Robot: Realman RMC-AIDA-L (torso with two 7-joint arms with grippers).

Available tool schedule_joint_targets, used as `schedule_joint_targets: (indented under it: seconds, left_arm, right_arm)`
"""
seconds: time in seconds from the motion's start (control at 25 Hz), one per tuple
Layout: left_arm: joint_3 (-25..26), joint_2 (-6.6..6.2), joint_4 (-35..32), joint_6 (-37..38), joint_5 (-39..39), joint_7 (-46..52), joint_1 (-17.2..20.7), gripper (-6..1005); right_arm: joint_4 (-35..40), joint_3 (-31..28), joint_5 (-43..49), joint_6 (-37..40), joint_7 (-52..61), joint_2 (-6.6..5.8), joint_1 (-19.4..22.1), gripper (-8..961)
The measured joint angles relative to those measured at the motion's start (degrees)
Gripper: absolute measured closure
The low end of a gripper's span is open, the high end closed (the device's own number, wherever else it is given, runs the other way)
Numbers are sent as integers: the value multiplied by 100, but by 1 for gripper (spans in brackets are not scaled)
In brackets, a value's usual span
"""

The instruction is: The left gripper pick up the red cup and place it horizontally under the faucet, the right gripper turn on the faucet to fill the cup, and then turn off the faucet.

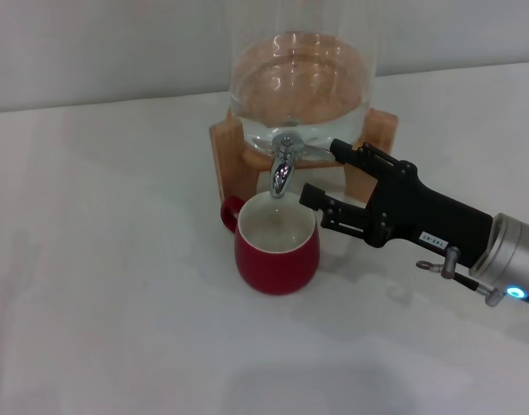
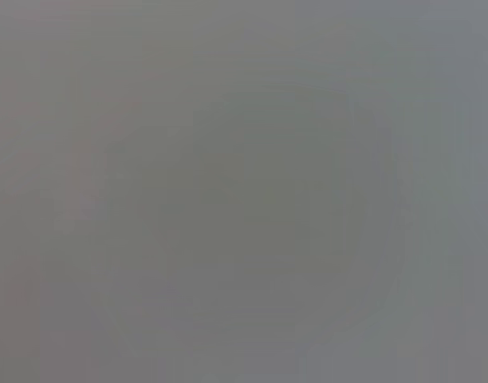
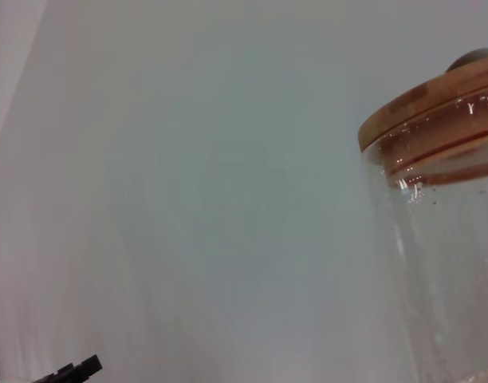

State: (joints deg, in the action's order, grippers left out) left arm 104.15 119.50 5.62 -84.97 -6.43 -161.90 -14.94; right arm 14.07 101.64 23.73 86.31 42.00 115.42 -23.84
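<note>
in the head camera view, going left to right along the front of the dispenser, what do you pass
red cup standing upright, its handle leftmost → faucet with its spout over the cup's mouth → right gripper, fingers spread, one tip by the faucet's lever → its silver wrist with the blue light.

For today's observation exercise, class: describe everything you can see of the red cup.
The red cup is a small, rounded, glossy mug with a pale inside and a red loop handle pointing to the robot's left and back. It stands upright on the white table, its mouth directly beneath the faucet. Whether it holds water cannot be told. The right gripper is beside it, not touching.
</note>
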Motion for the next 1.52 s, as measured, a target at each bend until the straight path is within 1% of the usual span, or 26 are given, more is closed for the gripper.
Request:
schedule_joint_targets:
  seconds: [1.0,1.52]
  left_arm:
    - [0,-15,11,7,1,0,-9,112]
    - [1,-15,1,6,17,0,-18,112]
  right_arm:
    - [193,286,0,46,195,-2,14,100]
    - [228,237,-29,30,185,-4,42,100]
